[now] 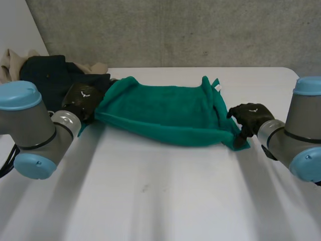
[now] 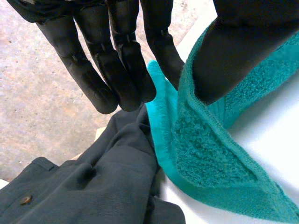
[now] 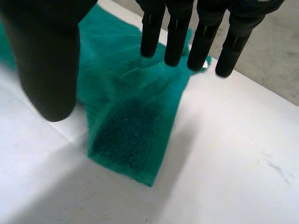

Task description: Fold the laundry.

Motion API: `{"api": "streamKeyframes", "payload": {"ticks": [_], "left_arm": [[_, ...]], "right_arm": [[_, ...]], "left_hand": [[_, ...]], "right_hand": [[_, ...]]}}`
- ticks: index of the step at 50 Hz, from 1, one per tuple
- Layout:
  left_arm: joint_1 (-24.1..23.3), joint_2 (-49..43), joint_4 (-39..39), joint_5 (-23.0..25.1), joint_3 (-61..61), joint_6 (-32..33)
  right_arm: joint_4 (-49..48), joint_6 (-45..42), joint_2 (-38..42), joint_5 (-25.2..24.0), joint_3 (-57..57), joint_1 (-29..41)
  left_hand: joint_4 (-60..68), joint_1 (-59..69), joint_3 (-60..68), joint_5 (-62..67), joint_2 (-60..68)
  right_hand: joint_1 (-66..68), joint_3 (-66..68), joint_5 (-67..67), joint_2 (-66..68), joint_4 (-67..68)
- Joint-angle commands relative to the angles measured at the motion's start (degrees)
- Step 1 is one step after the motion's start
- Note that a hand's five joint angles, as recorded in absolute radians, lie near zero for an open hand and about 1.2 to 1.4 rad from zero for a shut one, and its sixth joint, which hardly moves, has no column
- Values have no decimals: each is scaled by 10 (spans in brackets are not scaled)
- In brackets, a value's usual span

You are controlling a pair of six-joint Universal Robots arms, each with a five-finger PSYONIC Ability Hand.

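A green towel (image 1: pixel 165 113) lies folded lengthwise across the middle of the white table (image 1: pixel 165 201). My left hand (image 1: pixel 83 99) is at the towel's left end. There the towel's edge (image 2: pixel 205 158) runs up between the straight fingers (image 2: pixel 117 70) and the thumb, which pinch it. My right hand (image 1: pixel 251 116) is at the towel's right end, just above the near right corner (image 3: pixel 126 121). Its fingers (image 3: pixel 177 32) are straight and spread away from the thumb, with nothing held between them.
A pile of dark clothing (image 1: pixel 50 75) lies at the back left, touching the towel's left end (image 2: pixel 93 186). A beige garment (image 1: pixel 12 60) lies behind it. A grey concrete wall stands past the table's far edge.
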Motion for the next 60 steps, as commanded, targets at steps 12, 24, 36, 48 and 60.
{"api": "streamKeyframes", "payload": {"ticks": [12, 24, 36, 48, 60], "left_arm": [[28, 25, -17, 8, 6, -18], [29, 34, -23, 12, 7, -34], [36, 51, -34, 16, 7, -55], [36, 116, -167, 17, 8, -64], [31, 209, -533, 12, 1, 17]], "right_arm": [[215, 164, 28, -9, -70, -48], [66, 154, 79, 29, -66, 19], [35, 126, 126, 56, -104, 45], [71, 24, -54, 25, -49, -20], [511, -470, -186, 10, 1, -99]], "left_hand": [[115, 126, 119, 139, 114], [115, 126, 119, 139, 114], [115, 126, 119, 139, 114], [115, 126, 119, 139, 114], [115, 126, 119, 139, 114]], "right_hand": [[71, 71, 84, 73, 74], [76, 76, 90, 78, 79], [363, 363, 376, 365, 366], [557, 557, 571, 559, 560], [557, 557, 571, 559, 560]]}}
